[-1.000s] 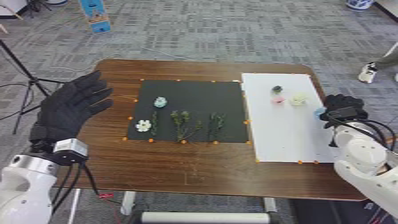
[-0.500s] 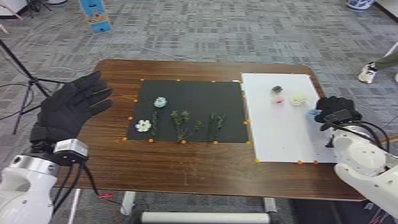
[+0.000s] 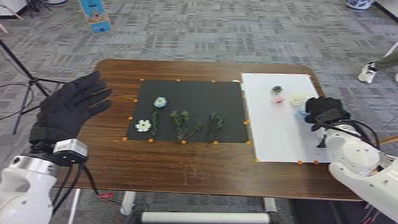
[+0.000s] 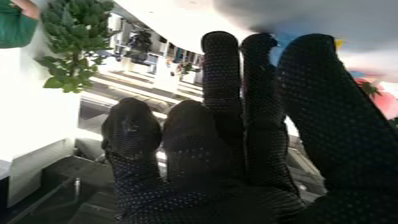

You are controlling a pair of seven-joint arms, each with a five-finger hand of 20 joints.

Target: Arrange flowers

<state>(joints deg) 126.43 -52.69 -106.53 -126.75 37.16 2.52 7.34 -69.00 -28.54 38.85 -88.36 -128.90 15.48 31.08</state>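
In the head view, my left hand [image 3: 75, 104] is open, off the table's left side. My right hand [image 3: 327, 110] is over the white sheet's right part, shut on a blue flower [image 3: 303, 115] at its left side. In the right wrist view, a bit of the blue flower [image 4: 283, 42] lies between thumb and fingers of my right hand [image 4: 213, 197]. A pink flower [image 3: 278, 99], a pale yellow flower [image 3: 297, 100] and a dark green piece [image 3: 277, 89] lie on the white sheet. The black sheet holds a white flower [image 3: 143, 125], a pale blue flower [image 3: 160, 102] and green stems [image 3: 180, 120].
The black sheet [image 3: 200, 90] and white sheet [image 3: 280, 145] lie side by side on the brown table [image 3: 195, 172], with small orange markers along their edges. A black tripod [image 3: 31, 77] stands beyond the table's left side.
My right hand has moved left from the white sheet's right edge, and the blue flower has shifted left with it. The left hand has stayed still.
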